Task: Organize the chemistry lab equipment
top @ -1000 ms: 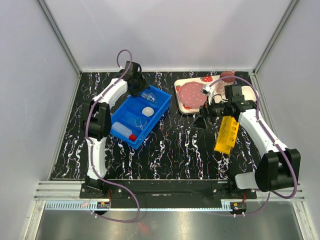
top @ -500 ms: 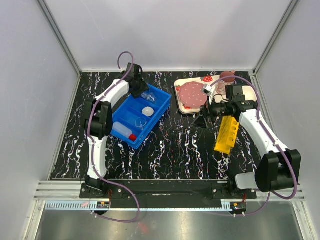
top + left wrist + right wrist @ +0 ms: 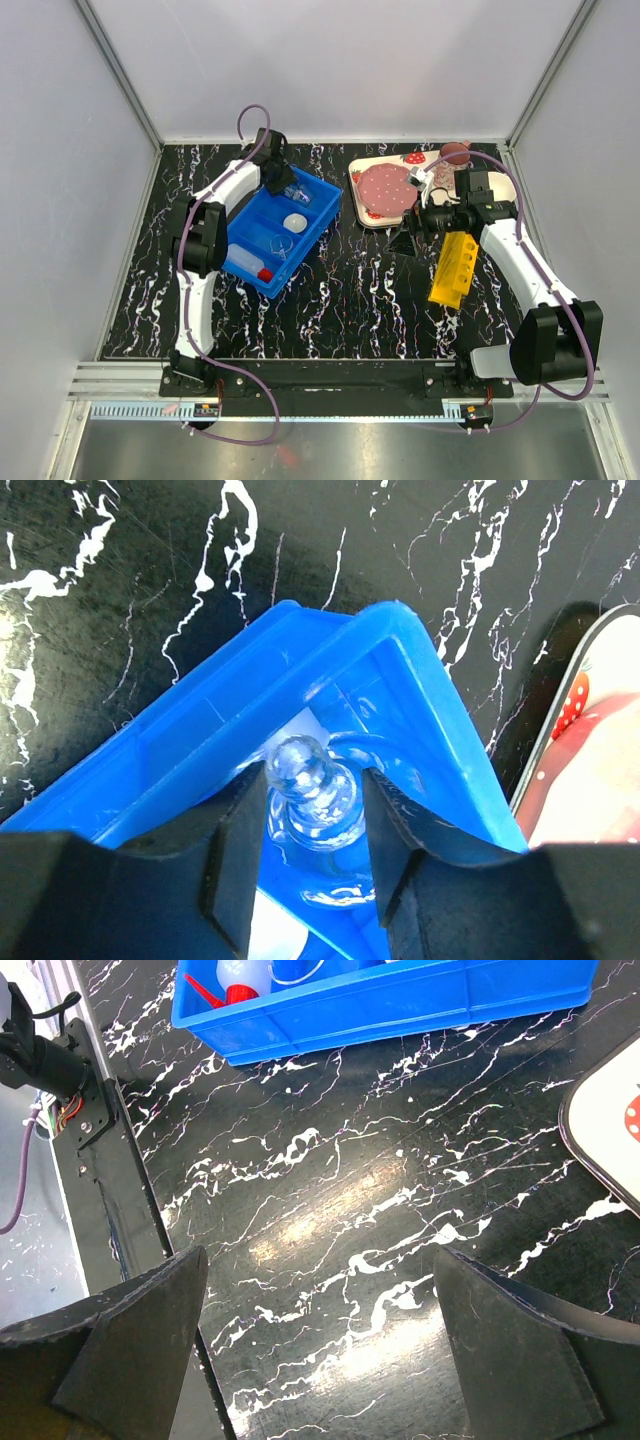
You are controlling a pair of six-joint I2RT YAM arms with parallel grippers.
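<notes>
My left gripper [image 3: 278,180] is over the far corner of the blue bin [image 3: 262,282] and closing on a small clear glass beaker [image 3: 312,798], which sits low in that corner compartment [image 3: 440,720]. The bin also holds a tiny white dish [image 3: 295,222], another clear beaker [image 3: 283,245] and the squeeze bottle with red nozzle [image 3: 247,264], which also shows in the right wrist view [image 3: 235,980]. The yellow holed rack [image 3: 453,268] lies on the table under my right arm. My right gripper [image 3: 407,240] is open and empty above bare table [image 3: 330,1250]. No thin tubes show.
A strawberry-print tray [image 3: 385,190] with a pink mug [image 3: 455,153] stands at the back right; its edge shows in the right wrist view [image 3: 610,1130]. The blue bin's near wall [image 3: 400,1000] is ahead of the right gripper. Walls close in the table.
My left wrist has shifted slightly toward the bin's far corner. My right arm has edged a little to the right. The things in the bin have not moved.
</notes>
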